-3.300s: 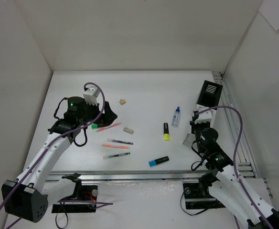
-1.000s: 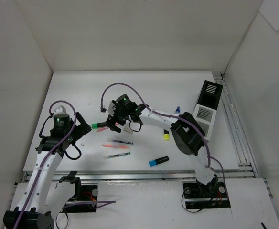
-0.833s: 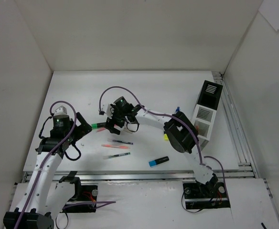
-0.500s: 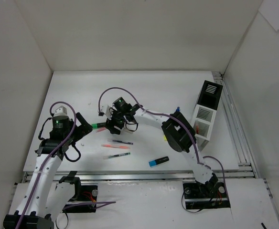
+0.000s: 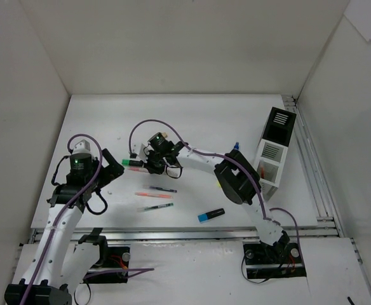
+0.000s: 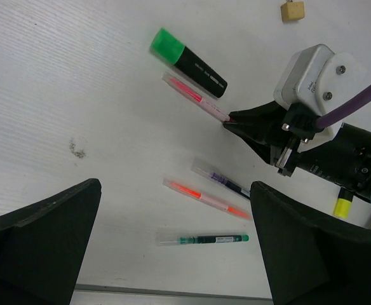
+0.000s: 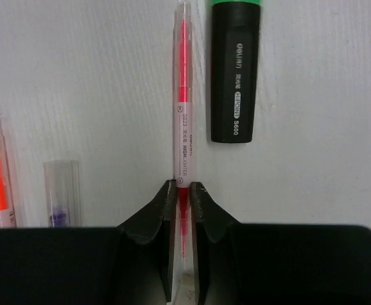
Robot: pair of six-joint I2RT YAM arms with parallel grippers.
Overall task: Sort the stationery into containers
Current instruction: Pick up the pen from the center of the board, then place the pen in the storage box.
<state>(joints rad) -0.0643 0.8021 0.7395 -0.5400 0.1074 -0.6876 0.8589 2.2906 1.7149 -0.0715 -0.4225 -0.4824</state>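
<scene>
Right gripper (image 7: 182,188) clamps end of pink pen (image 7: 183,121) (flat on table (image 7: 77,76), beside green highlighter (image 7: 235,82)); left gripper (image 6: 174,186) spread wide, holding nothing.

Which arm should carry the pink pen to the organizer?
Right: the right gripper is clamped on the pink pen, and the organizer stands on its side. The left gripper is open, holding nothing.

In the right wrist view, white print runs along the black barrel of the green-capped highlighter (image 7: 234,82): the brand "deli", some small characters too fine to make out, then "S600" at the end. The clear pink pen (image 7: 183,127) just beside it carries a small label with the word "HIGHLIGHTER", following a short code too small to tell. In the left wrist view the highlighter's print is too small to read.
</scene>
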